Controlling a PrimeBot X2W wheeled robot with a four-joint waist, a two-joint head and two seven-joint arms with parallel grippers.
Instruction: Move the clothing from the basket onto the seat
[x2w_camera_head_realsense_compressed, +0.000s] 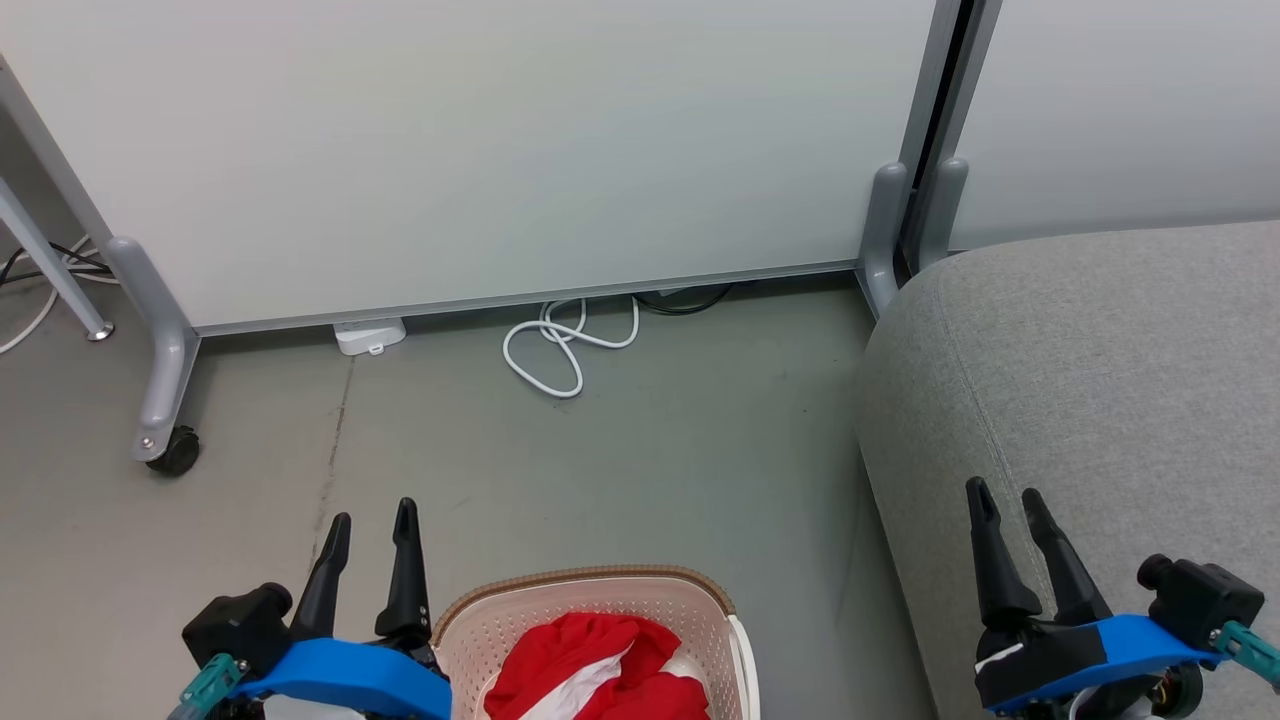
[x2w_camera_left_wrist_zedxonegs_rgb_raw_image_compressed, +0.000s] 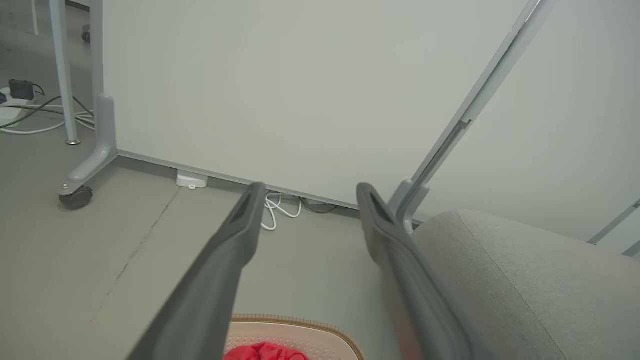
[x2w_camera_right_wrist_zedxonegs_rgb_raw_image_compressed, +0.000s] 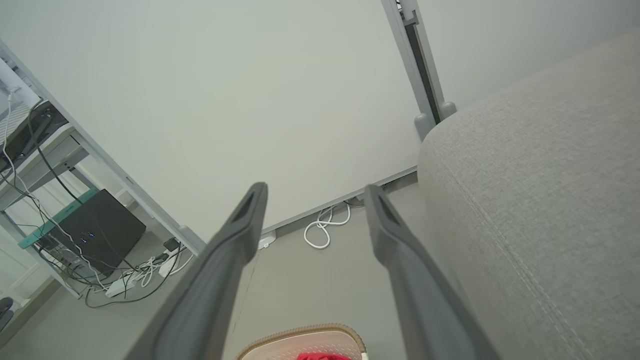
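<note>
The cream basket (x2w_camera_head_realsense_compressed: 600, 588) with a brown rim stands on the floor at the bottom middle of the head view, holding bunched red clothing (x2w_camera_head_realsense_compressed: 590, 650) with a white panel. My left gripper (x2w_camera_head_realsense_compressed: 373, 520) hangs open just left of the basket, nothing between its fingers. My right gripper (x2w_camera_head_realsense_compressed: 1008, 495) is open over the near left part of the grey seat (x2w_camera_head_realsense_compressed: 1100, 370). In the left wrist view the open left gripper (x2w_camera_left_wrist_zedxonegs_rgb_raw_image_compressed: 310, 190) looks past the basket rim (x2w_camera_left_wrist_zedxonegs_rgb_raw_image_compressed: 300, 322) and clothing (x2w_camera_left_wrist_zedxonegs_rgb_raw_image_compressed: 265, 351). The right wrist view has the right gripper (x2w_camera_right_wrist_zedxonegs_rgb_raw_image_compressed: 315, 192) open, the basket (x2w_camera_right_wrist_zedxonegs_rgb_raw_image_compressed: 310, 334) below and the seat (x2w_camera_right_wrist_zedxonegs_rgb_raw_image_compressed: 545, 180) on the right.
A white partition panel (x2w_camera_head_realsense_compressed: 500, 150) on wheeled grey feet (x2w_camera_head_realsense_compressed: 165, 440) stands behind the floor. A coiled white cable (x2w_camera_head_realsense_compressed: 560, 350) and a small white box (x2w_camera_head_realsense_compressed: 370, 335) lie at its base. Cables, a power strip and a dark box (x2w_camera_right_wrist_zedxonegs_rgb_raw_image_compressed: 100, 227) sit at the far left.
</note>
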